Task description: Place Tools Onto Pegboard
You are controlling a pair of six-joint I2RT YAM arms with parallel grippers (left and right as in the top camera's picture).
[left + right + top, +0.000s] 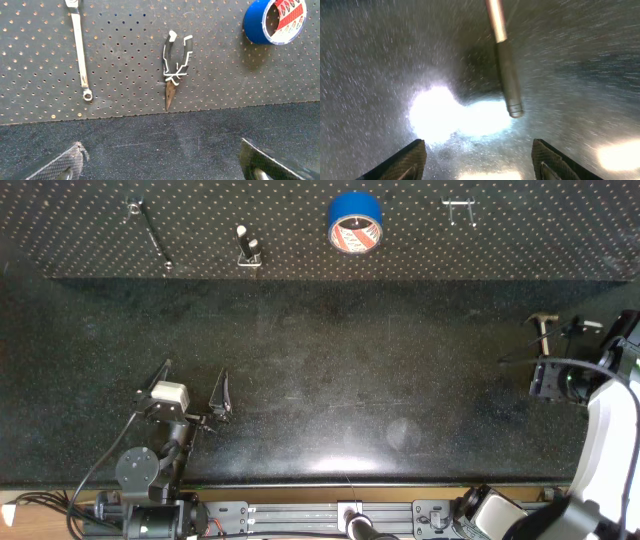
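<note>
The hammer [543,330] lies at the table's [350,380] right edge, its handle end just ahead of the right gripper [477,147] — fingers apart, nothing held. Gripped that near the end, the heavy head could swing or slip — missing the pegboard's [300,220] free hook [459,213].

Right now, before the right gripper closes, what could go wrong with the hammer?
1. The right gripper is open over only the handle end of the hammer; gripped so far from its head, it may swing or slip.
2. The empty hook on the pegboard is small; a tilted hammer could miss it and fall.
</note>
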